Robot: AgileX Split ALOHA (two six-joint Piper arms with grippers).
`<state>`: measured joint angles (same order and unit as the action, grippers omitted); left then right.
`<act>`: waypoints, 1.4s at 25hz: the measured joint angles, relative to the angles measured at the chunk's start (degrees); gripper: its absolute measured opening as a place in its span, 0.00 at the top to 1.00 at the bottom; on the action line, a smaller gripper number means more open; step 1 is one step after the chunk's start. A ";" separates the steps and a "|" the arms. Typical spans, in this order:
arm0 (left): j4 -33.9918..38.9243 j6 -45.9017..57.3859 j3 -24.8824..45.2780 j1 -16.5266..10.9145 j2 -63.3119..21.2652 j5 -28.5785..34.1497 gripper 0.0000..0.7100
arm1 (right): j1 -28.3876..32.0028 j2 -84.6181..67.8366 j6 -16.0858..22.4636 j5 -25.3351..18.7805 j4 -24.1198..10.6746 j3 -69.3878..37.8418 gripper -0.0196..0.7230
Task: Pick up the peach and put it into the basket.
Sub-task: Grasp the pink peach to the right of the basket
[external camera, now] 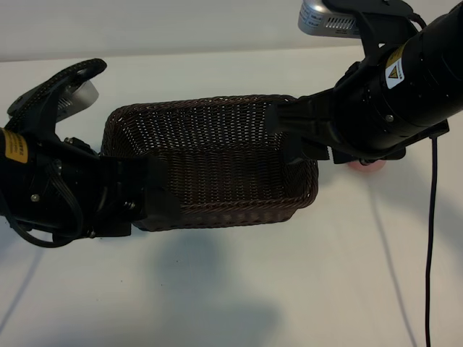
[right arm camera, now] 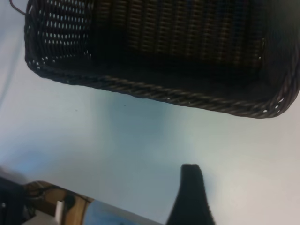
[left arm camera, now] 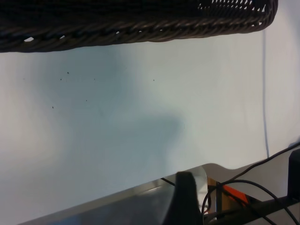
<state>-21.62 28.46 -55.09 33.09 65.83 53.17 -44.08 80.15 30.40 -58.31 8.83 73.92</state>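
Left gripper (external camera: 155,199) is parked open by the basket (external camera: 210,130); right gripper (external camera: 296,141), open too, should be swung to the half-hidden peach (external camera: 364,167).

The dark woven basket (right arm camera: 187,101) fills the upper part of the frame, its braided rim slanting from the left down toward the right edge. Below it lies the pale counter (right arm camera: 117,140). One dark finger (right arm camera: 190,197) of the right claw rises from the bottom edge.
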 joint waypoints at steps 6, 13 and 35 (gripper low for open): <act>0.00 0.00 0.00 0.00 0.00 0.00 0.20 | 0.00 0.00 -1.13 -0.04 0.00 0.00 0.26; 0.00 0.00 0.00 0.00 0.00 0.00 0.20 | 0.00 0.00 -1.30 -0.06 0.00 0.00 0.26; 0.00 -0.15 0.00 0.00 0.00 0.00 0.20 | 0.00 0.00 -1.32 -0.11 0.06 0.00 0.26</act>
<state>-21.62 28.31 -55.09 33.09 65.83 53.17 -44.08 80.15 29.08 -58.42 8.89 73.92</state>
